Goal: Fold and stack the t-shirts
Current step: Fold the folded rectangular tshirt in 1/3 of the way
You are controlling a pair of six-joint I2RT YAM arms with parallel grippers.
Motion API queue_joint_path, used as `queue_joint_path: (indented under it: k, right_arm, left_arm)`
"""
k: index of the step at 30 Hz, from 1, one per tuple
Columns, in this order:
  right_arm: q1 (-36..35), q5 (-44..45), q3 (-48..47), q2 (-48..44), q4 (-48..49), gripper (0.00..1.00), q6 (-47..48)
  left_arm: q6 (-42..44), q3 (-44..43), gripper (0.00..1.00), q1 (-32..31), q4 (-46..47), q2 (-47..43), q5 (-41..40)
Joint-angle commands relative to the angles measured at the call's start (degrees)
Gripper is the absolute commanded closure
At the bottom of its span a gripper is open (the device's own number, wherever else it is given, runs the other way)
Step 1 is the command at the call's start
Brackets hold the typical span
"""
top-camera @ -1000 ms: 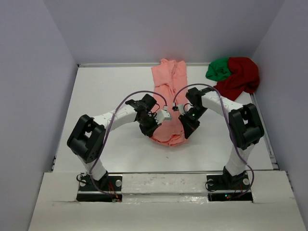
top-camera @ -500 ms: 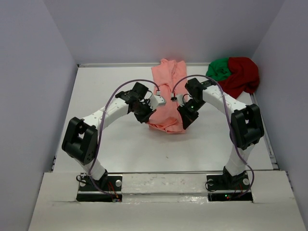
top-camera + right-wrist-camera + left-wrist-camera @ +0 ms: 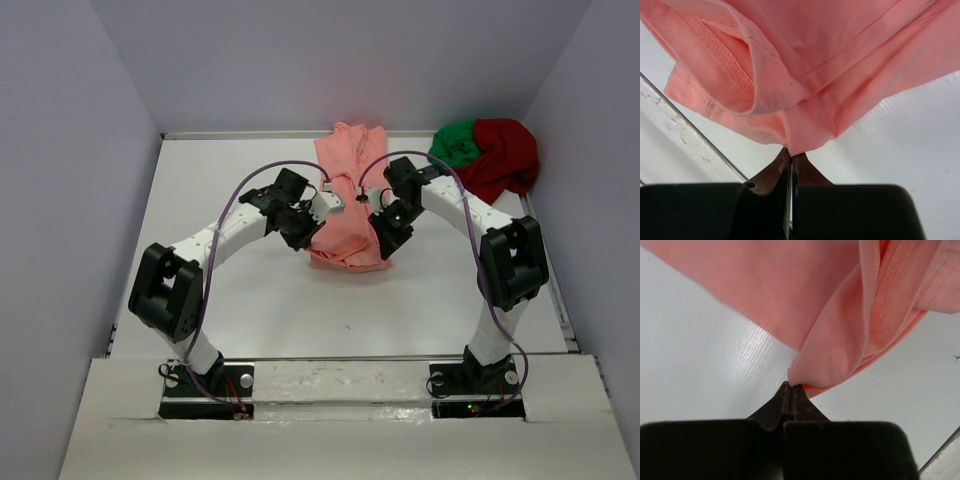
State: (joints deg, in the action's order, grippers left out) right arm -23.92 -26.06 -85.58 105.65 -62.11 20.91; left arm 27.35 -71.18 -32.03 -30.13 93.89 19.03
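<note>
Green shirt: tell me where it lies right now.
The green shirt lies crumpled at the far right of the table in the top view, touching the dark red shirt on that shirt's left.

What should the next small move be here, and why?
Left gripper and right gripper are each shut on the near edge of the salmon-pink shirt, folded only partway over. Probably carry it to the far end, then lay it down.

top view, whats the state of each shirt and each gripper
salmon-pink t-shirt: bunched into a long strip, near end pinched
dark red t-shirt: crumpled, far right corner
green t-shirt: crumpled, against the dark red one
left gripper: shut on the salmon-pink t-shirt
right gripper: shut on the salmon-pink t-shirt
</note>
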Motion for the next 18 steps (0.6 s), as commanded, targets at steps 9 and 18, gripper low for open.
queue_joint_path:
  k: [9, 18]
  right_arm:
    - [2.48, 5.85, -7.31, 1.05, 5.77, 1.00, -4.11]
    - [6.78, 9.10, -14.43, 4.39, 7.35, 1.00, -5.00]
  left_arm:
    - [-3.79, -9.24, 1.00, 1.88, 4.28, 4.11, 4.45]
    - [-5.20, -15.03, 1.00, 4.43, 5.17, 9.29, 3.30]
